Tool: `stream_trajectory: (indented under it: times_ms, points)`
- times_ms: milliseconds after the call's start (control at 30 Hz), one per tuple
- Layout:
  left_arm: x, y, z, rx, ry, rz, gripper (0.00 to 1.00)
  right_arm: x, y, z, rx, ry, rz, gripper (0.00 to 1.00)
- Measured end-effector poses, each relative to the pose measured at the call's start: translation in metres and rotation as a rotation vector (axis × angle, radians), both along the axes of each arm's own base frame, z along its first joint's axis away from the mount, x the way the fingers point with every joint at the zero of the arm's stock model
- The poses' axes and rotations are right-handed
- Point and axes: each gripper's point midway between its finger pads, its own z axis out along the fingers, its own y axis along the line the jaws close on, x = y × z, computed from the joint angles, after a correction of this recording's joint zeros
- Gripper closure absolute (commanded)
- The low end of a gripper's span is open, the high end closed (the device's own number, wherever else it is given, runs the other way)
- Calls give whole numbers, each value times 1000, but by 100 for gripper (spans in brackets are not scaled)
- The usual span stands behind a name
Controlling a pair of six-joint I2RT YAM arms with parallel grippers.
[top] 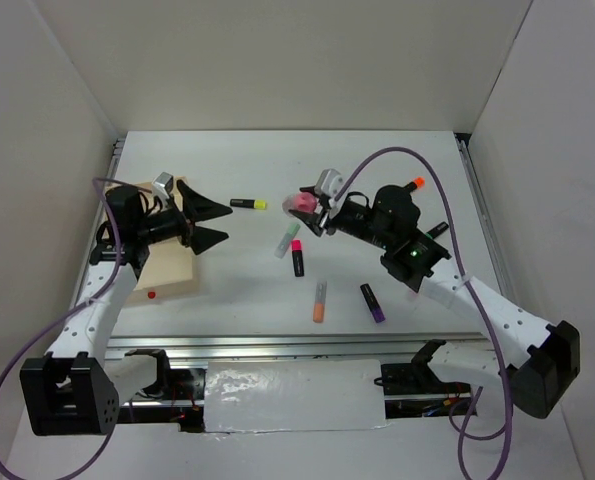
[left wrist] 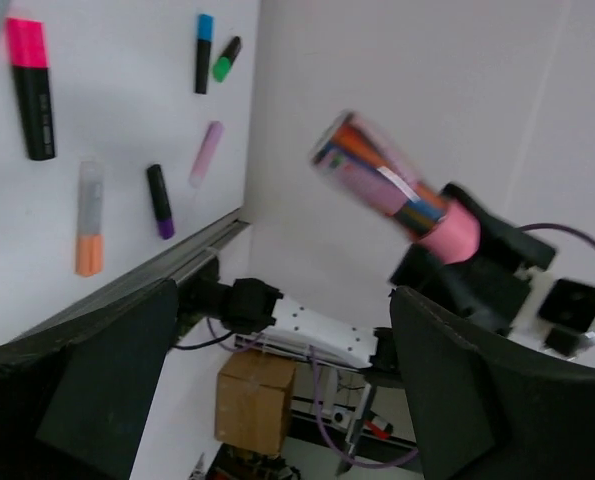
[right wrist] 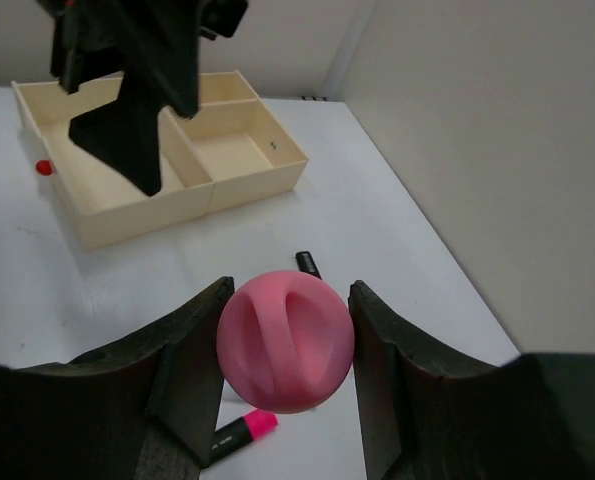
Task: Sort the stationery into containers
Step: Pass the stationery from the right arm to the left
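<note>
White table [top: 377, 170], walls [top: 277, 60]; left tool [top: 224, 223] apart, right tool [right wrist: 287, 300] tight on pink-capped tube [left wrist: 377, 180], seemingly

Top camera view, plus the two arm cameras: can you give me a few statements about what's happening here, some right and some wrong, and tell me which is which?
1. The right tool grips a clear tube with a pink cap. True.
2. The left tool holds a marker. False: it is open and empty, near the wooden tray.
3. A pink-capped black marker lies on the table. True.
4. The tray's compartments are packed with markers. False: those in view look empty.
</note>
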Motion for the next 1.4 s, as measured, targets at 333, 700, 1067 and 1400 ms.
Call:
stream_trajectory:
  times_ms: [333,700,1067,1400]
  points:
    - [11,-3,30,-105,45,29,1,-20,47,-17,-33,-134,0,100]
    - [6,-12,11,-133,134,9,5,-39,81,-16,-34,-312,25,100]
    - [-2,-23,12,-164,155,-37,8,-71,109,-29,-55,-486,108,100]
    - [-3,-26,18,-180,143,-50,33,-75,123,-27,-55,-617,119,100]
